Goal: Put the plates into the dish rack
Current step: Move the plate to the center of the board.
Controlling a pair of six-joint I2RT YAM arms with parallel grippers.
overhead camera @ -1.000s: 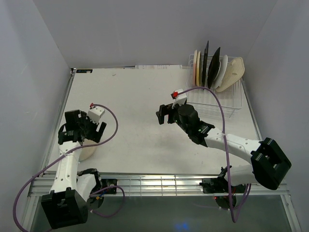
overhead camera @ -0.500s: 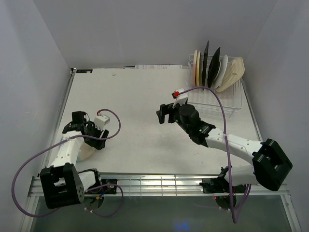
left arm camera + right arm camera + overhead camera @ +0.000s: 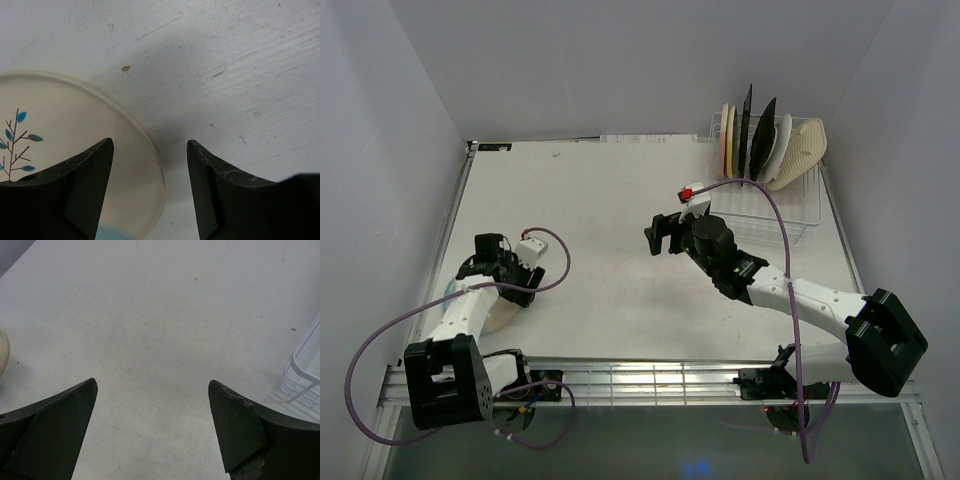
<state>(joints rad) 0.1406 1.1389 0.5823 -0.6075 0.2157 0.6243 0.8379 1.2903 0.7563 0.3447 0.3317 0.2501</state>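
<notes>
At the front left of the tabletop (image 3: 600,200), the blue-leaf plate (image 3: 65,130) lies flat, its rim showing between the left fingers (image 3: 75,195), which are spread wide and gripping nothing. Over the middle, the right fingers (image 3: 55,430) are wide too, empty. Back right, the rack (image 3: 790,215) holds the other plates (image 3: 760,145) on edge.

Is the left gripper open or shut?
Open: the left gripper has its fingers apart, with the rim of the cream plate between them.
</notes>
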